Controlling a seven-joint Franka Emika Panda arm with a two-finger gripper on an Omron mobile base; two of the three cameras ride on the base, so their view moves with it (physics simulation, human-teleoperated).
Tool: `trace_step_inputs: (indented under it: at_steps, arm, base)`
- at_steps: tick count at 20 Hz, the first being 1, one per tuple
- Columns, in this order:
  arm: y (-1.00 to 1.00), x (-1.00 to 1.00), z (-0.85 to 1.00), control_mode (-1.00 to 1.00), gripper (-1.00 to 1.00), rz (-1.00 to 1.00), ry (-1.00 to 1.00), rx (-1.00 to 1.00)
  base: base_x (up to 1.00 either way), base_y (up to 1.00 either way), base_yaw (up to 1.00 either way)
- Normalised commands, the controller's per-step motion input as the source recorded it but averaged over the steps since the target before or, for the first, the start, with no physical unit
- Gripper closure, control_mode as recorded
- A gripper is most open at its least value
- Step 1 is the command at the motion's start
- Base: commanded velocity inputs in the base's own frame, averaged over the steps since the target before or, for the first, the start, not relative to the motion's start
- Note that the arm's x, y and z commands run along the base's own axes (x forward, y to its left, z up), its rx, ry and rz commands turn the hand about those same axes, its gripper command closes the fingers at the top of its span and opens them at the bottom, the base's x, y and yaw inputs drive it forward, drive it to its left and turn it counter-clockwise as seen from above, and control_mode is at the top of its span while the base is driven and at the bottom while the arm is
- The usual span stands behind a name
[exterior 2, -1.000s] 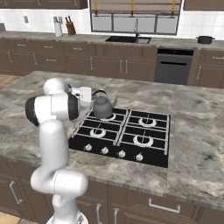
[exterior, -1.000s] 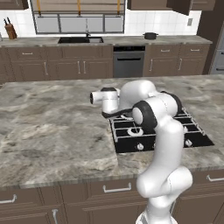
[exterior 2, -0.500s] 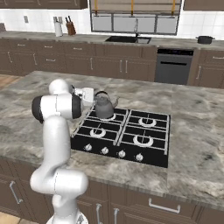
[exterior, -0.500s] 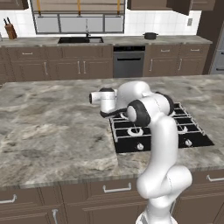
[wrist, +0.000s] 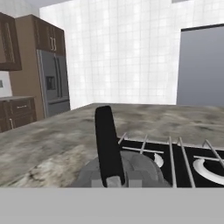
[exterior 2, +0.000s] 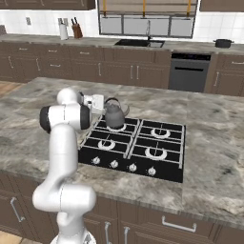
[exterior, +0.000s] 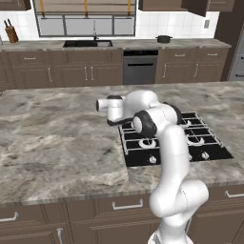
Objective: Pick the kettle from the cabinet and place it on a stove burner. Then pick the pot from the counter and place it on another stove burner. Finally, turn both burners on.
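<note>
The grey kettle [exterior 2: 115, 116] stands on the back left burner of the black cooktop [exterior 2: 136, 147]. My gripper [exterior 2: 106, 102] reaches in from the left at the height of its arched black handle. In the hand view the handle [wrist: 107, 146] rises right between my finger tips, with the jaws shut on it, and the kettle's lid [wrist: 127, 168] lies just below. The dark pot [exterior 2: 222, 43] sits on the far counter [exterior 2: 181, 45] at the right, also seen as the pot [exterior: 163, 38] in the left base view. My own arm hides the kettle there.
A row of knobs [exterior 2: 124, 165] runs along the cooktop's near edge. Three burners [exterior 2: 155, 153] are bare. Marbled island worktop [exterior: 57, 138] spreads to the left of the stove. A sink [exterior 2: 139, 42] and knife block [exterior 2: 75, 31] stand at the far wall.
My arm's elbow has shifted slightly to the right. The kettle stays on the same burner.
</note>
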Motion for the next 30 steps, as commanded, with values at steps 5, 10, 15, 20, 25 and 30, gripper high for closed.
trace_step_inputs:
  at_steps: [5,10,15,20,25,30]
  arm:
    - [0.0,0.26,-0.17,-1.0,1.0,-0.01,0.0,0.0]
    - [0.0,-0.02,-0.23,-1.0,-1.0,0.0,-0.03,0.01]
    - [-0.01,-0.08,-0.19,-1.0,-1.0,-0.02,-0.07,0.05]
    - [0.0,-0.11,-0.22,-1.0,-1.0,-0.02,-0.06,0.05]
    - [0.0,-0.05,-0.18,-1.0,-1.0,-0.03,-0.07,0.02]
    - [0.0,0.0,-0.08,-1.0,-1.0,-0.03,-0.08,0.0]
  base:
    - [0.0,0.0,0.0]
    - [0.0,0.0,0.0]
    - [0.0,0.0,0.0]
    - [0.0,0.0,0.0]
    - [0.0,0.0,0.0]
    - [0.0,0.0,0.0]
